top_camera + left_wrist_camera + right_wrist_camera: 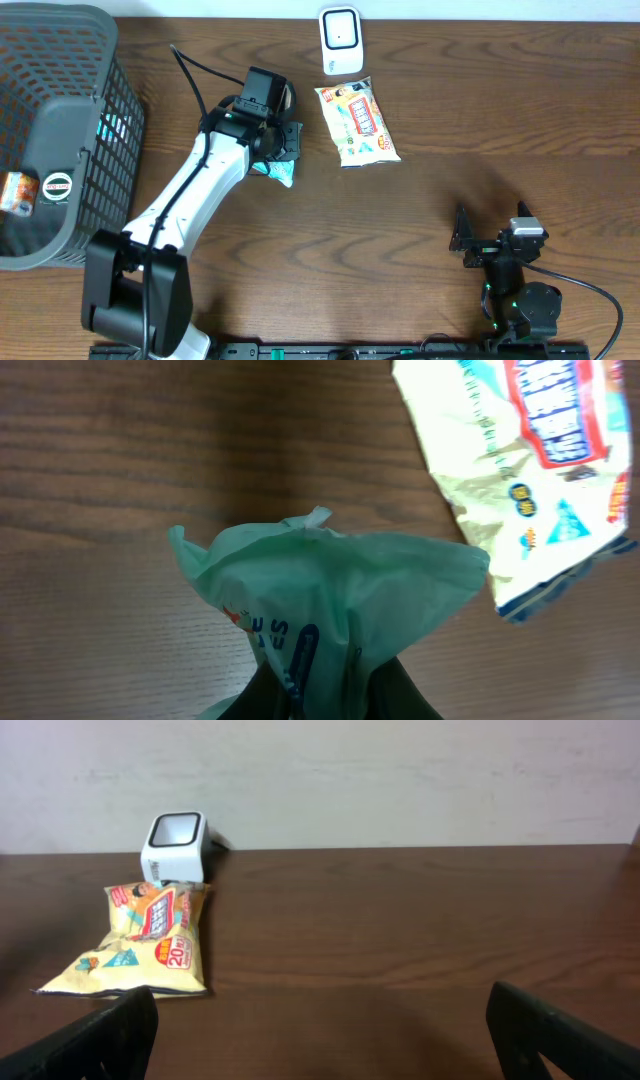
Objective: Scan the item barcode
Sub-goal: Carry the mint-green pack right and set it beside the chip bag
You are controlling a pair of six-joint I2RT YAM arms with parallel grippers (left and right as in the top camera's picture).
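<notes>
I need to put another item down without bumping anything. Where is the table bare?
Bare: the table stretch right of the snack bag and scanner, beyond the open right gripper; also the front middle, between the left arm and right gripper. Crowded: the back left, where basket, left gripper with its green packet, snack bag and scanner sit close.

We extend the left arm (200, 185) forward, left gripper (281, 152) pinched shut; right gripper (490, 218) sits drawn back, jaws wide.
</notes>
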